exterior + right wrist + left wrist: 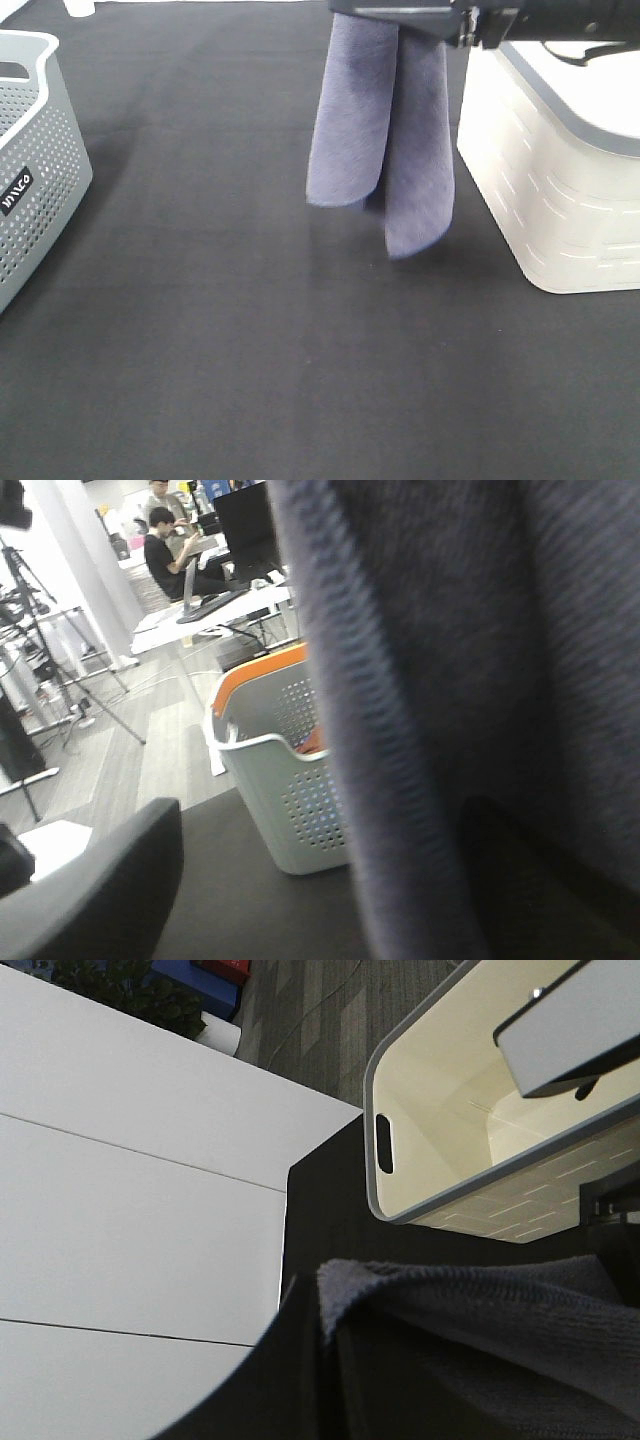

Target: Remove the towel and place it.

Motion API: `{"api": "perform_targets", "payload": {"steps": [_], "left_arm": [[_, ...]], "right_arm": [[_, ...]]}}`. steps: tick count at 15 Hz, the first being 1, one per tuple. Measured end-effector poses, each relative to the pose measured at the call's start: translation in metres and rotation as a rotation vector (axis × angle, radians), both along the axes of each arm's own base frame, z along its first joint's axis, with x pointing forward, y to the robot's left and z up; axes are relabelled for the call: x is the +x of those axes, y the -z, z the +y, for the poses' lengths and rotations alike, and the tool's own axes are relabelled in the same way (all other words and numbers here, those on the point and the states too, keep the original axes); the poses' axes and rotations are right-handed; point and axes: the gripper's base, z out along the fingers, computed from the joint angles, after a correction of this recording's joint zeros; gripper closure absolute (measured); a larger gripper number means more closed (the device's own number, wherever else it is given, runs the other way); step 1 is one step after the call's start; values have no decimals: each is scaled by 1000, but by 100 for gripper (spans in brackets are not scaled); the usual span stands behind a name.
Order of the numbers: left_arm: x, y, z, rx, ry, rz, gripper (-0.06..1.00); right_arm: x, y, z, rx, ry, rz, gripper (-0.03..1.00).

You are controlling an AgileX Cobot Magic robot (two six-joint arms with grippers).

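One broad black fabric-covered table [250, 380] fills the high view. At three o'clock on it stands a white rectangular plastic bin [540, 200] with a grey rim. At nine o'clock stands a grey perforated plastic basket [40, 170] with a white rim. Between twelve and one o'clock the soft greyish-lavender microfibre towel [385, 140] hangs in two long folds from the left gripper, above the top edge, near the bin. A black arm [560, 22] extends from two o'clock towards the towel. The left gripper's fingers show as dark blurs on the cloth, which lies draped right below its wrist camera. They are clenched on the cloth. The right gripper [330, 910] is spread wide. Its one visible finger [95, 880] stands apart from the towel's stitched edge, which hangs near it. A small black label [15, 190] on the basket bears white letters too small to read.
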Motion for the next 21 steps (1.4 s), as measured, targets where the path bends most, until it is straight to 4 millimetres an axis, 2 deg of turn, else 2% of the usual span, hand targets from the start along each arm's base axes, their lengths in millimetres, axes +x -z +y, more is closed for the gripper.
{"api": "perform_targets", "payload": {"steps": [3, 5, 9, 13, 16, 21], "left_arm": [[1, 2, -1, 3, 0, 4, 94], [3, 5, -3, 8, 0, 9, 94], [6, 10, -6, 16, 0, 18, 94], [9, 14, -8, 23, 0, 25, 94], [9, 14, -8, 28, -2, 21, 94], [9, 14, -7, 31, -4, 17, 94]], "right_arm": [[-9, 22, 19, -31, -194, 15, 23], [-14, 32, 20, -96, -261, 32, 23], [-15, 36, 19, -143, -277, 29, 23], [-3, 64, 21, -161, -274, 114, 23], [-6, 63, 21, -160, -297, 130, 25], [-10, 72, 18, -259, -323, 208, 27]]}}
